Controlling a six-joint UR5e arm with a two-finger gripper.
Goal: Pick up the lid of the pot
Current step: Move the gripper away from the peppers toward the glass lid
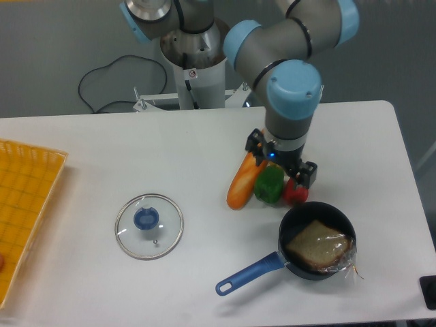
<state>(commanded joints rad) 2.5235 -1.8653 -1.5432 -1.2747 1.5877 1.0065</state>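
Black thing in the near right corner [429, 291]: it is cut off by the picture's edge, and what it is cannot be told.
Pot [300, 212]: a dark pot with a blue handle is set near the front on the right side of the white table [82, 293]. The handle is pointed to the front left.
Inside the pot: a slice of bread [317, 244] is held there, wrapped in clear plastic. Some plastic is pushed out over the right rim.
Pot lid [148, 226]: a round glass lid with a blue knob is laid flat on the table, left of the pot and well apart from it. It is not touched by anything.
Yellow basket [30, 197]: it is cut off at the left edge. What is in it cannot be made out.
Food: an orange piece [242, 185], a green pepper [270, 184] and a red piece [295, 193] are packed together just behind the pot.
Gripper [281, 170]: it is hung right over the food. Its fingers are seen on both sides of the wrist, wide open.
Sticker [193, 73]: it is seen on the arm's base, too small to be read.
Cable [112, 78]: it is looped on the floor behind the table.
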